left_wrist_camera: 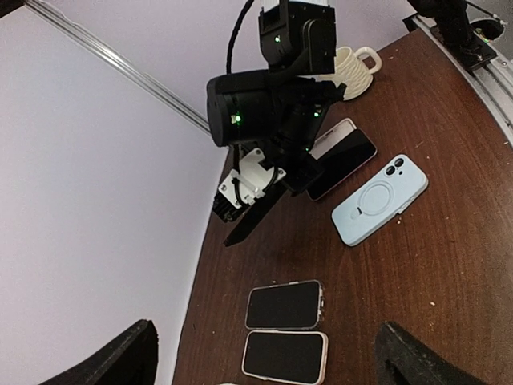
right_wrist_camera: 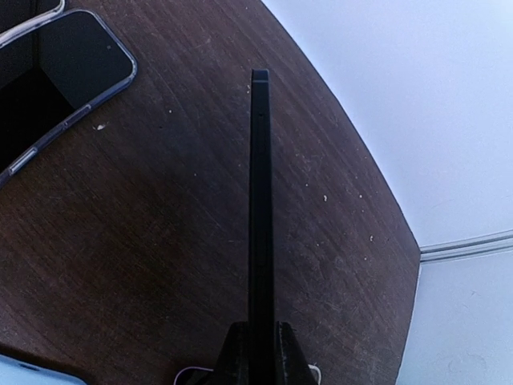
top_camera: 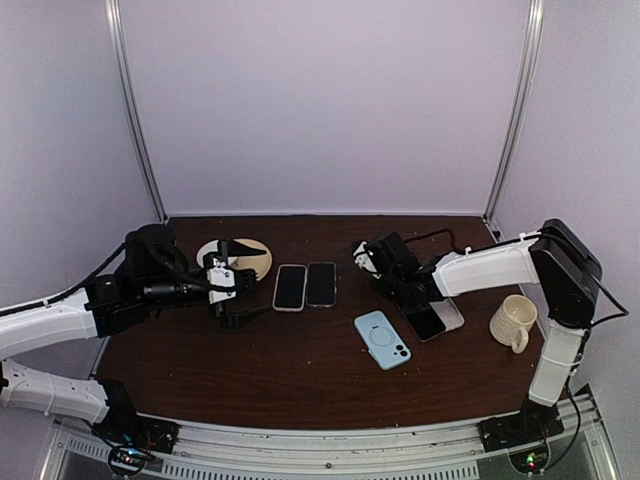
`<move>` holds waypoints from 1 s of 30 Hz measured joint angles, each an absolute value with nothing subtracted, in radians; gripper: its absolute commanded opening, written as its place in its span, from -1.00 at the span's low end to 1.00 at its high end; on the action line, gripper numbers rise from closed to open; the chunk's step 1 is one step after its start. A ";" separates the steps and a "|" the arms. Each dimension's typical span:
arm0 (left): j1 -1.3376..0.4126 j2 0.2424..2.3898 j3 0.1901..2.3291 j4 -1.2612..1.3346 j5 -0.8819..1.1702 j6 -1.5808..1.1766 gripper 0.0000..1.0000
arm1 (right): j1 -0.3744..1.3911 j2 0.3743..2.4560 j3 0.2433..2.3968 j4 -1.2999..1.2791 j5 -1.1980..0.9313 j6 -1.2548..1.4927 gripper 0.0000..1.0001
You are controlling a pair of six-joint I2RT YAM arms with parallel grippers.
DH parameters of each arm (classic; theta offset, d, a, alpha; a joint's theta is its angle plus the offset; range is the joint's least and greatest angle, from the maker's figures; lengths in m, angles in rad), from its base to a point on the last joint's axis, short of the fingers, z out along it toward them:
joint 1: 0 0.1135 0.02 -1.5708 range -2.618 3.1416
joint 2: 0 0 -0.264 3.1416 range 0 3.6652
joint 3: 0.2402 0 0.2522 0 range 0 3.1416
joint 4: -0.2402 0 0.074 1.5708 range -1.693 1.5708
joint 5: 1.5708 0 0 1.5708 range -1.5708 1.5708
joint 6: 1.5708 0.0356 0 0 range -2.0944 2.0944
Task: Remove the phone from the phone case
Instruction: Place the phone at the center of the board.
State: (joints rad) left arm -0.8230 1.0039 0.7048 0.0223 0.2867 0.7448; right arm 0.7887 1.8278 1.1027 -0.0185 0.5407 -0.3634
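Note:
My right gripper is shut on a thin black phone, held edge-on above the table; the left wrist view shows it as a dark slab sticking out of the right gripper. Below it a dark phone lies partly over a pale clear case. A light blue case lies back-up in front of them. Two cased phones lie screen-up side by side mid-table. My left gripper is open and empty, just left of those two.
A cream mug stands at the right edge. A cream round object lies behind my left gripper. The back wall and metal corner posts bound the table.

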 measured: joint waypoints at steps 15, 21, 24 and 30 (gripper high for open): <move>-0.810 1.005 0.705 0.022 0.271 0.744 0.95 | 0.779 1.940 1.121 0.014 0.482 -0.290 -0.59; -0.808 1.006 0.705 0.022 0.269 0.744 0.95 | 0.780 1.941 1.121 -0.013 0.413 -0.234 -0.48; -0.809 1.007 0.705 0.022 0.268 0.744 0.95 | 0.779 1.941 1.121 -0.016 0.382 -0.205 -0.46; -0.809 1.016 0.705 0.023 0.263 0.743 0.95 | 0.779 1.941 1.121 -0.034 0.332 -0.157 -0.11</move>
State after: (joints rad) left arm -0.8085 1.0164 0.7048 0.0231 0.2634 0.7429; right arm 0.7792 1.9408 1.1213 -0.0338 0.3325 -0.1574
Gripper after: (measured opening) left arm 0.976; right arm 0.318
